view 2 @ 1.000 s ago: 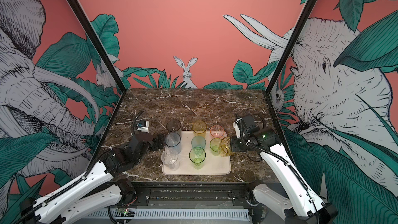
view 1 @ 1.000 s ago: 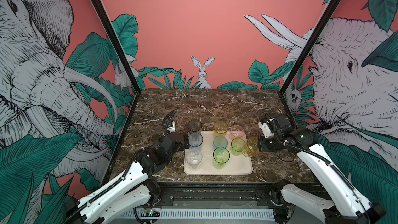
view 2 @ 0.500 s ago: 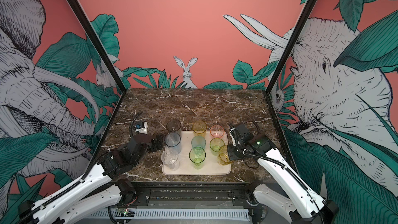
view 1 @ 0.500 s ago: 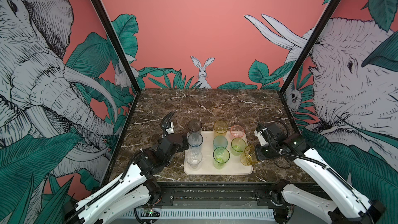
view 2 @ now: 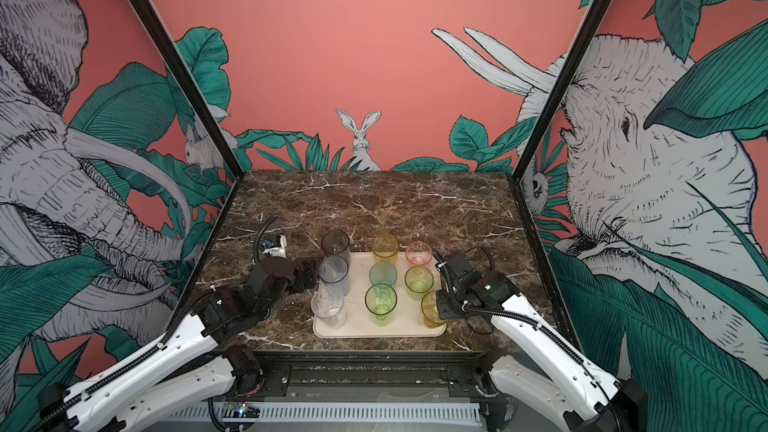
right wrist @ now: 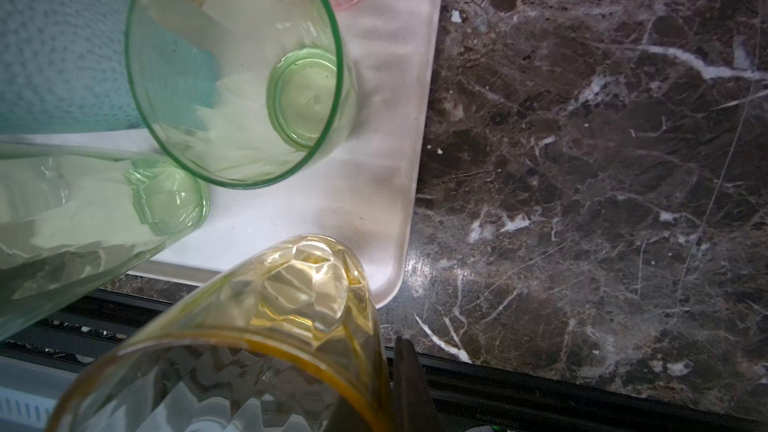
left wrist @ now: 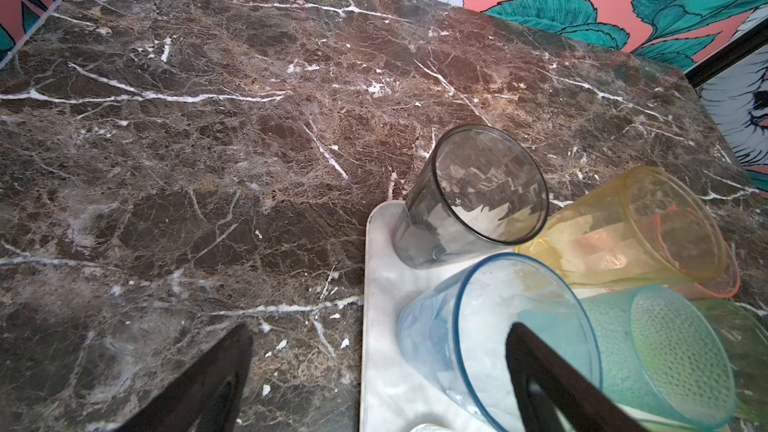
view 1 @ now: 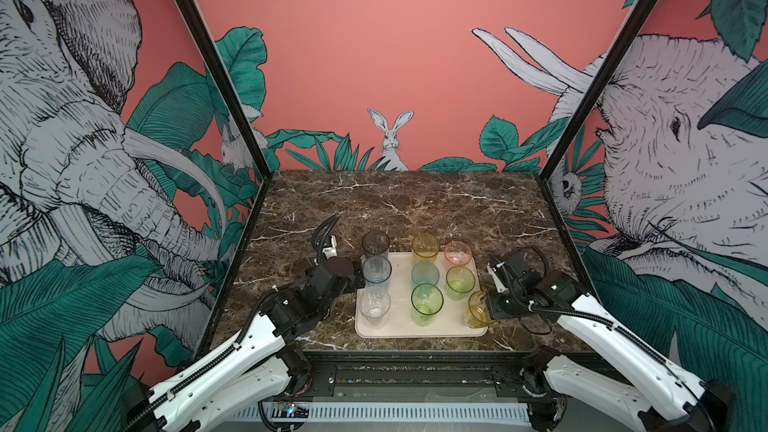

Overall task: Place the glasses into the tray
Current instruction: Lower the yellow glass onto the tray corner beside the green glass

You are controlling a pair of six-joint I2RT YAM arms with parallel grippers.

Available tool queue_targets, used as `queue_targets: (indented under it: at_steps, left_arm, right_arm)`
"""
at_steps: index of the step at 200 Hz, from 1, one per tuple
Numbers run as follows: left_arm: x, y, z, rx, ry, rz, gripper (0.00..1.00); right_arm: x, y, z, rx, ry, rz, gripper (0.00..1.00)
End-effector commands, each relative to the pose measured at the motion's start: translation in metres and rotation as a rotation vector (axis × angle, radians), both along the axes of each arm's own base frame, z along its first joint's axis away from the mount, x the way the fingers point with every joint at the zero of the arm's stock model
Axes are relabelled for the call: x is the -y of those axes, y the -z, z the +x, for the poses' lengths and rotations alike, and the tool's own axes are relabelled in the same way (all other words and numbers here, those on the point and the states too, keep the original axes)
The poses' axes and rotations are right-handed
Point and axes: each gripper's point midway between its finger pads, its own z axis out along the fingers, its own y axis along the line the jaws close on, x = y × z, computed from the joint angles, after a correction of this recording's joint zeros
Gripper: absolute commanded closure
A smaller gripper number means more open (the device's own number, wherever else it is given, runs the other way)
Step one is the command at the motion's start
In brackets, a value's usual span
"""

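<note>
Setting down the ninth glass looks like the step in hand: the right hand (view 1: 489, 308) pinches the wall of a short amber glass (view 1: 477, 310), tilted at the near right corner of the tray (view 1: 399, 328), and I cannot tell whether its base touches. The next move, I judge, calls for righting it and lowering it inside the rim before letting go, with little room beside the short green glass (view 1: 460, 282) and tall green glass (view 1: 427, 304). The left hand (view 2: 308, 277) gapes empty over the counter (view 1: 415, 209), just beside the blue glass (view 1: 376, 270) and out of the way.
</note>
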Motion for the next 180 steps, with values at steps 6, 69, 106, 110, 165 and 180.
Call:
queue_targets:
  at_steps: [6, 69, 106, 110, 165, 180]
  left_arm:
    - [-0.001, 0.008, -0.001, -0.015, -0.013, -0.014, 0.04]
    - [-0.005, 0.008, -0.002, -0.013, -0.019, -0.007, 0.04]
    - [-0.004, 0.011, -0.002, -0.019, -0.017, -0.005, 0.04]
    - [-0.003, 0.011, -0.002, -0.020, -0.016, -0.005, 0.04]
    - [-0.003, 0.014, -0.002, -0.024, -0.017, -0.003, 0.04]
    - [-0.003, 0.013, -0.002, -0.024, -0.017, -0.005, 0.04]
  right_arm:
    - [-0.009, 0.002, 0.011, 0.046, 0.029, 0.024, 1.00]
    - [-0.017, 0.018, 0.014, 0.034, 0.006, 0.001, 1.00]
    - [-0.020, 0.030, 0.015, 0.019, -0.003, -0.011, 1.00]
    - [-0.020, 0.031, 0.015, 0.017, -0.002, -0.011, 1.00]
    - [-0.024, 0.041, 0.017, -0.001, -0.012, -0.026, 1.00]
    - [-0.023, 0.044, 0.017, -0.001, -0.017, -0.039, 1.00]
